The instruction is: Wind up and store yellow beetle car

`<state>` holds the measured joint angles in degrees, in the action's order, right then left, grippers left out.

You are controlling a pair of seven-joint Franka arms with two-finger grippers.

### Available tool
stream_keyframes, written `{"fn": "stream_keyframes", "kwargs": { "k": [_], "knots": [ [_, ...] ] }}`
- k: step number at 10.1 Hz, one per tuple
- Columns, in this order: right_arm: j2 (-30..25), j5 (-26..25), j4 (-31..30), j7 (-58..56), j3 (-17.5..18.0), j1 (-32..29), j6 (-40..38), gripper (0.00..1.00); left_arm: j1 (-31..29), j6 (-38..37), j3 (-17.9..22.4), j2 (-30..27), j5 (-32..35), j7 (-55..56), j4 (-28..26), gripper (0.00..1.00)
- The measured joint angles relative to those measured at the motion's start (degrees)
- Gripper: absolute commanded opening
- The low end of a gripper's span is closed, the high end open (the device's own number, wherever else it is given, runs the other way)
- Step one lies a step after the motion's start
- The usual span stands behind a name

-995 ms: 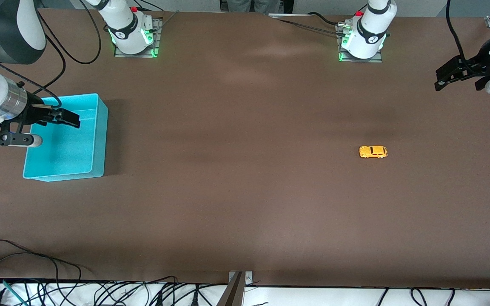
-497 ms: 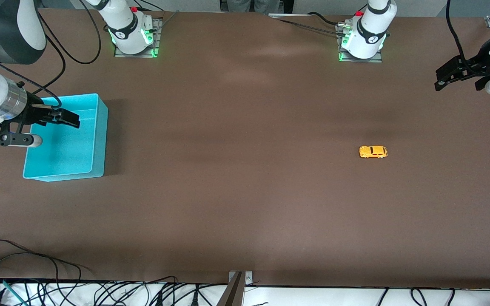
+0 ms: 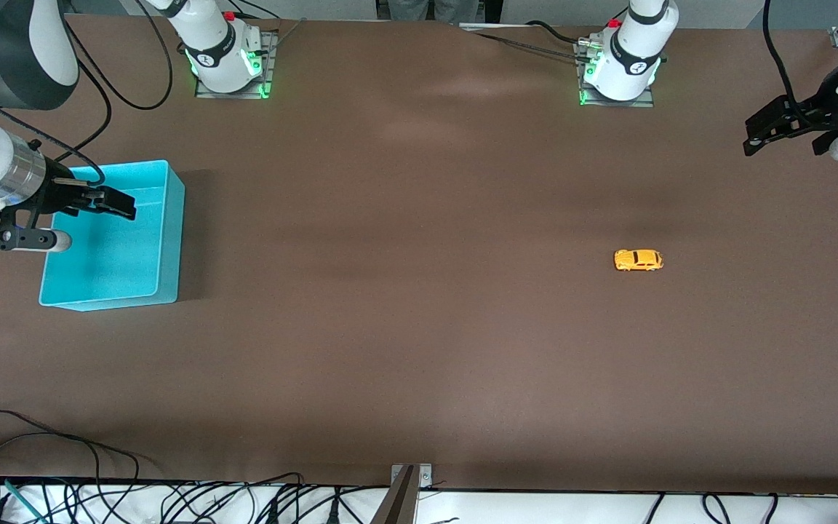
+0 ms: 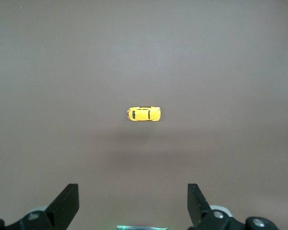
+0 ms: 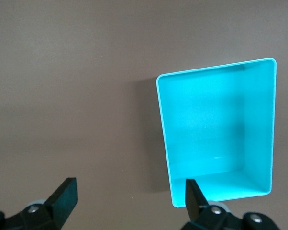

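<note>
Yellow beetle car (image 3: 638,260): on its wheels on the brown desk (image 3: 419,327), toward the left arm's end, lying lengthwise along the desk. Nothing touches it. Also in the left wrist view (image 4: 144,114), alone on bare desk.
Turquoise bin (image 3: 169,240): rectangular, open-topped, toward the right arm's end of the desk, well apart from the car. Interior bare in the right wrist view (image 5: 216,139).
Left gripper (image 3: 761,135): in the air over the desk's edge at the left arm's end, well apart from the car. Fingers (image 4: 67,203) released, spread wide, grasping nothing.
Right gripper (image 3: 117,204): in the air over the bin. Fingers (image 5: 65,194) released, spread wide, grasping nothing.
Arms: both wait.
Writing: small round logo marks on the two arm bases (image 3: 226,62); too small to read. No label legible on car or bin.
Desk edge nearest the camera: tangle of black cables (image 3: 172,502).
</note>
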<state>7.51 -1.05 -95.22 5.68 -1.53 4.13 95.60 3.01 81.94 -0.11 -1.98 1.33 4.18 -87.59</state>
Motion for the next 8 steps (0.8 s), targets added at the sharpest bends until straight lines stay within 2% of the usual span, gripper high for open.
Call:
{"fn": "stream_keyframes", "kwargs": {
  "k": [6, 8],
  "knots": [
    [0.0, -1.1, 0.0, 0.5, 0.0, 0.0, 0.0, 1.00, 0.0, -0.2, 0.0, 0.0, 0.0, 0.0, 0.0, 1.00],
    [0.0, -1.1, 0.0, 4.9, 0.0, 0.0, 0.2, 1.00, 0.0, -0.2, 0.0, 0.0, 0.0, 0.0, 0.0, 1.00]
  ]
}}
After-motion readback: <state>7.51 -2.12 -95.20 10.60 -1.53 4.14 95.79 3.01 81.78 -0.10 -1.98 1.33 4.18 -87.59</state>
